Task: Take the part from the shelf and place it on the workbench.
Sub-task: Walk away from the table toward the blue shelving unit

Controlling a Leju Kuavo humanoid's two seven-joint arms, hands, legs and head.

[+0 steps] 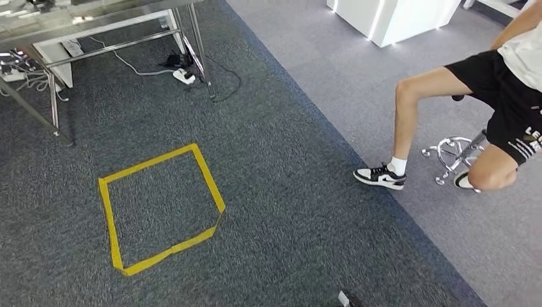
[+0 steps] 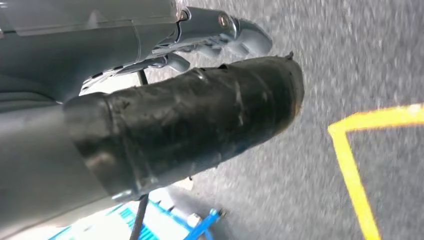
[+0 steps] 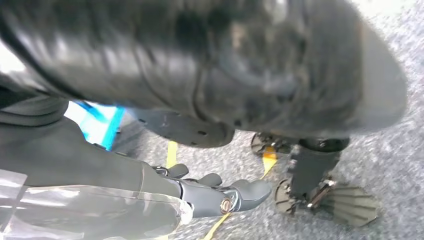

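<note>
Head view: floor ahead, arms hanging at the sides.

1. Hand state. Left hand (image 2: pixel 200 100): fingers stretched out, thumb apart, holding nothing. Right hand (image 3: pixel 220 192): fingers spread and extended, nothing in them.
2. Part location. I cannot tell where the part is from these frames; by my judgement pickup is not yet done and the step in hand is walking/turning toward the shelf.
3. Doing it well. I keep both arms low and close to the body while turning, keep fingers apart for the later grasp, and steer wide of the person (image 1: pixel 498 89) seated on a stool (image 1: pixel 450 157) to the right. I judge the yellow tape square (image 1: pixel 153 160) to be a standing mark; align w/ it before reaching.
4. Surface/room. Dark grey carpet (image 1: pixel 287 192), lighter grey strip (image 1: pixel 383 96) to the right. Steel-legged table (image 1: pixel 198 45) far left w/ a power strip (image 1: pixel 184 77) and cables under it: trip risk. White cabinet (image 1: pixel 396 19) at the far side.
</note>
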